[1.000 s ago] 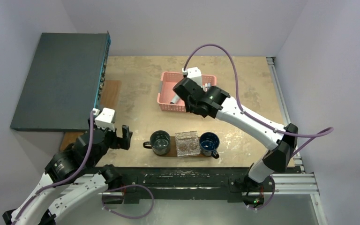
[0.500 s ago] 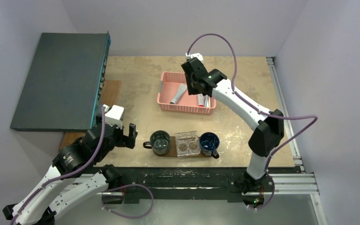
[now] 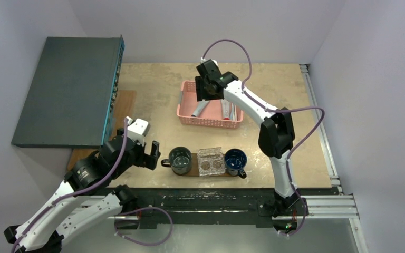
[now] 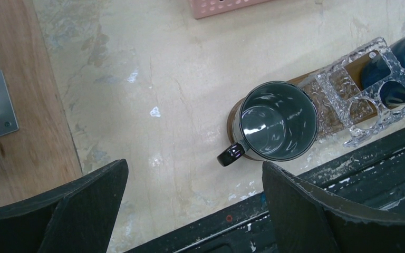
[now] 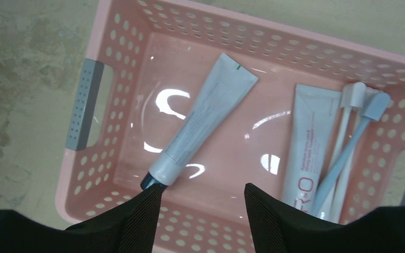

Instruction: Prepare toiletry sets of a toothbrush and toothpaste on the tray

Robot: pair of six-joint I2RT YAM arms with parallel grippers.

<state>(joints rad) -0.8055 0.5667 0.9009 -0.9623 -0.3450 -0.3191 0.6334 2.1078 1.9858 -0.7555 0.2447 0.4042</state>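
The pink basket [image 3: 209, 120] holds a silvery-grey toothpaste tube [image 5: 200, 124], a white toothpaste tube [image 5: 306, 142], a pale blue toothbrush [image 5: 348, 153] and a white toothbrush [image 5: 344, 126]. My right gripper [image 5: 203, 203] is open and empty, hovering over the basket's left half, its left fingertip by the grey tube's cap. The dark brown tray [image 3: 195, 167] lies near the front edge, bearing a grey mug [image 3: 180, 159], a clear glass holder [image 3: 211, 161] and a blue mug [image 3: 235, 161]. My left gripper [image 4: 195, 211] is open and empty, above the table left of the grey mug [image 4: 278, 120].
A large dark grey box [image 3: 68, 89] fills the far left. A wooden plank [image 4: 10, 132] lies at the table's left edge. The black front rail [image 4: 316, 211] runs just below the tray. The basket has grey handles [image 5: 84, 105].
My right gripper swung from the basket's near right to over its far left, now looking down into it. My left gripper moved right, toward the grey mug.
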